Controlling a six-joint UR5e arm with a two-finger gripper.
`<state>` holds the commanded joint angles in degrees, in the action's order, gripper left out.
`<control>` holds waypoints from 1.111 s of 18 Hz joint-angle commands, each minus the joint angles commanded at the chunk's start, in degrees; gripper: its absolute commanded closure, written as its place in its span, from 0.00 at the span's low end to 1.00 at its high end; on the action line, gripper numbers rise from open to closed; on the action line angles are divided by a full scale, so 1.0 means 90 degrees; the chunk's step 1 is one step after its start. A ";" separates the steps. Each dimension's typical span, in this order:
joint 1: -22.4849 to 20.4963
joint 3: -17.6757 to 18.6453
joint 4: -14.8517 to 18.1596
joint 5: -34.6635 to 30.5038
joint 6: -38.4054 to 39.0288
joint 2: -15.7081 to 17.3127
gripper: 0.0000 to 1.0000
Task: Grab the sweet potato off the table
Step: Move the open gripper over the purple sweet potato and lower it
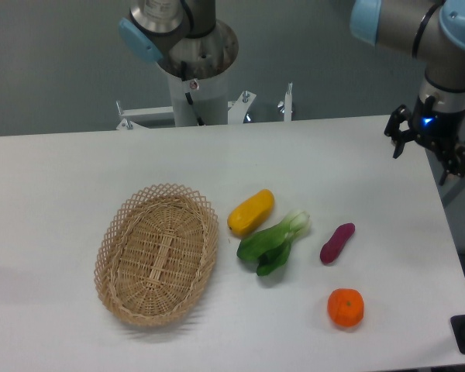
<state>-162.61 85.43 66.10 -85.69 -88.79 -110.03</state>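
The sweet potato (337, 242), a small dark reddish-purple tuber, lies on the white table (77, 170) right of centre, angled up to the right. My gripper (423, 160) hangs open over the table's far right edge, well above and to the right of the sweet potato, with nothing between its fingers. Its two dark fingers (395, 146) point downward, spread apart.
A green leafy vegetable (273, 242) lies just left of the sweet potato, with a yellow oblong vegetable (251, 211) beyond it. An orange (346, 307) sits near the front edge. A woven oval basket (157, 252) stands at the left. The robot base (198, 85) is behind the table.
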 joint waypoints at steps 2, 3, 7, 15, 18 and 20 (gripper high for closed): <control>0.0205 0.0136 -0.0214 -0.0020 0.0400 -0.0117 0.00; 0.0274 0.0234 -0.0409 -0.0039 0.0586 -0.0185 0.00; 0.0508 0.0721 -0.1404 -0.0059 0.1104 -0.0439 0.00; 0.0645 0.1230 -0.1954 -0.0059 0.1213 -0.0820 0.00; 0.0694 0.1464 -0.2353 -0.0068 0.1164 -0.0918 0.00; 0.0714 0.1543 -0.2520 -0.0068 0.1135 -0.0967 0.00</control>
<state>-156.18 99.31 43.42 -86.31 -78.57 -118.74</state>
